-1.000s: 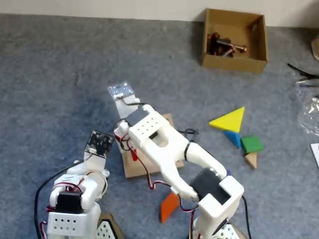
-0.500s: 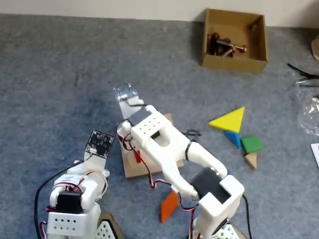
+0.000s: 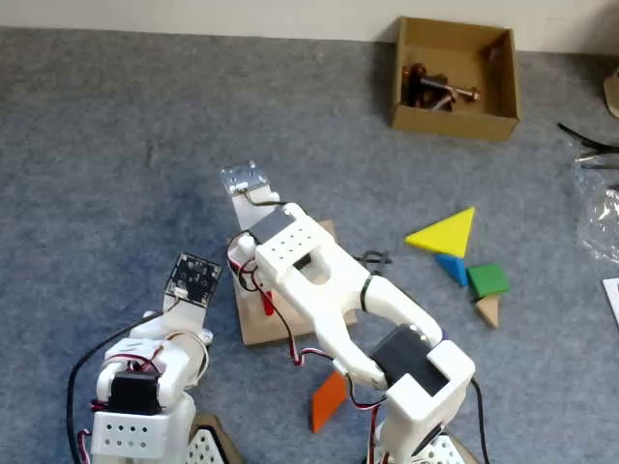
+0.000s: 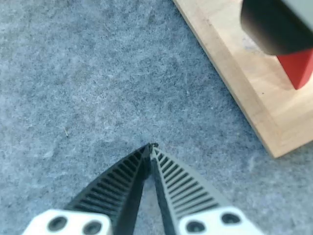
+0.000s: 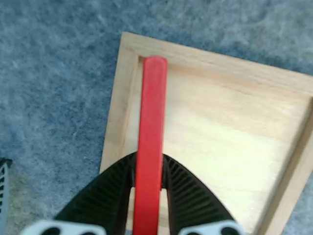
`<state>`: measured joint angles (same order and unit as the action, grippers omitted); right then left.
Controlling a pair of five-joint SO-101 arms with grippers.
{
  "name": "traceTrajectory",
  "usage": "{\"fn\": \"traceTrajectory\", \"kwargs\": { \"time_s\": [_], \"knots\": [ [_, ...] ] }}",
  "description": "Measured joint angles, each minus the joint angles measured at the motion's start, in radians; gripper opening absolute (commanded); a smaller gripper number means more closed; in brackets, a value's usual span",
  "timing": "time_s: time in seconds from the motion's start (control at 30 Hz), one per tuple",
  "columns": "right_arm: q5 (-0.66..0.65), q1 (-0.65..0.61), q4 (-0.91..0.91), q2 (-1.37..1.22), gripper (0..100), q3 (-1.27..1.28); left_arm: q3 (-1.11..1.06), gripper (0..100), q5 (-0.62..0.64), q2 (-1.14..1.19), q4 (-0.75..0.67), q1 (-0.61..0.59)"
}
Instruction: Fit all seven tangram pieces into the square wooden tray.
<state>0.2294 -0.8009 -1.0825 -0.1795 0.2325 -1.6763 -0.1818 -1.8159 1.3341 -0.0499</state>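
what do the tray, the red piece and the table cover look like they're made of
Tray: pale wood, matte and seemingly unvarnished; faint grain streaks run across its floor and rim.
Red piece: smooth, even red surface with rounded edges; likely painted wood or plastic, the look leaves it open.
Table cover: grey, fuzzy, mottled fibres, so probably felt or short-pile carpet.

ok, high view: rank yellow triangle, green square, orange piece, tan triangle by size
1. yellow triangle
2. orange piece and green square: too close to rank, orange partly hidden
3. tan triangle
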Motion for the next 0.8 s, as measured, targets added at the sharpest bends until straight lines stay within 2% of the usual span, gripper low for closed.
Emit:
{"fn": "traceTrajectory", "kwargs": {
  "time_s": [0.27, 0.6, 0.8],
  "knots": [
    [0.0, 0.0, 0.0, 0.0, 1.0, 0.0, 0.0, 1, -0.002, 0.0, 0.0, -0.012],
    [0.0, 0.0, 0.006, 0.0, 1.0, 0.0, 0.0, 1, -0.002, 0.0, 0.0, -0.259],
    [0.0, 0.0, 0.084, 0.0, 1.0, 0.0, 0.0, 1, -0.002, 0.0, 0.0, -0.281]
  ]
}}
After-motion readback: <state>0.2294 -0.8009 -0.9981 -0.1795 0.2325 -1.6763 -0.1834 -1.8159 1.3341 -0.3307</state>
